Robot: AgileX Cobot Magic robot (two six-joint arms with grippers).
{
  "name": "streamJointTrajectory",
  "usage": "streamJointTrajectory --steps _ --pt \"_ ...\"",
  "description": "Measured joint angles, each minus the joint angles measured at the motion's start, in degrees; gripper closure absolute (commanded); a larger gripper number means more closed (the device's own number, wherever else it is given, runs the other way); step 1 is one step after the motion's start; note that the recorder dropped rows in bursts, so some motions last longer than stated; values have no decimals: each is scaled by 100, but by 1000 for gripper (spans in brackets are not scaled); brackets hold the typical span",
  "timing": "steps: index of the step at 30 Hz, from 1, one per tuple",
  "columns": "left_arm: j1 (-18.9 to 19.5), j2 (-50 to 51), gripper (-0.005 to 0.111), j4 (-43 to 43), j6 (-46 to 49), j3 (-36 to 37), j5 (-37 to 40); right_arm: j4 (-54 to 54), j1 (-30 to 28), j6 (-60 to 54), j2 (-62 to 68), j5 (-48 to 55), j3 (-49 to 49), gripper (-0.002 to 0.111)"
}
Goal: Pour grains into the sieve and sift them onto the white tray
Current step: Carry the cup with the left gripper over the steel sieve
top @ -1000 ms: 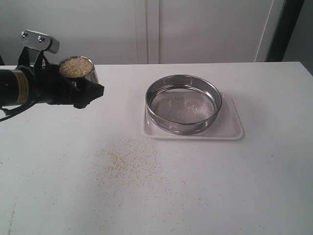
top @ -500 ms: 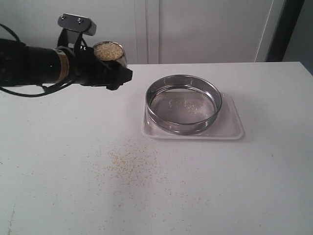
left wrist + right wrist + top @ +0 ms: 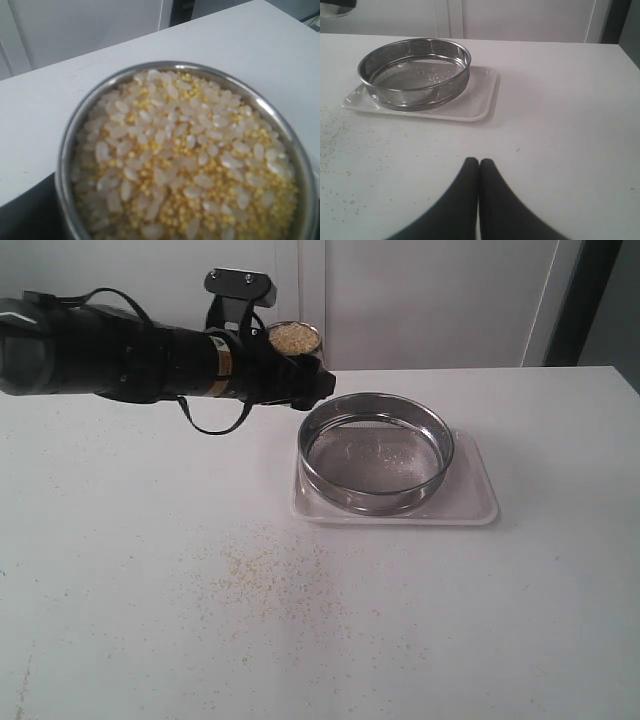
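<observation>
We see the grains [image 3: 185,165] heaped in a steel cup [image 3: 298,348], clamped by our left gripper [image 3: 303,385] just beside the sieve [image 3: 375,502]. The sieve sits in the white tray [image 3: 470,504]. Our right gripper [image 3: 479,167] is closed, empty.

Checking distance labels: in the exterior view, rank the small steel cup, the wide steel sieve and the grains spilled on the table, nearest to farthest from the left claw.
1. Small round steel cup of grains: gripped in the left claw.
2. Wide round steel mesh sieve: just right of the claw.
3. Loose yellowish grains spilled on the table: farthest, in the foreground.
</observation>
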Motion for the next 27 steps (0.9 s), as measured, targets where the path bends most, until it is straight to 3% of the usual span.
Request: streamJointTrajectory --steps 15,27 --pt "-285 831 107 70 -297 -992 163 0 0 0 0 0 0 108" --pt "-367 1033 107 70 443 -1204 953 0 0 0 0 0 0 108"
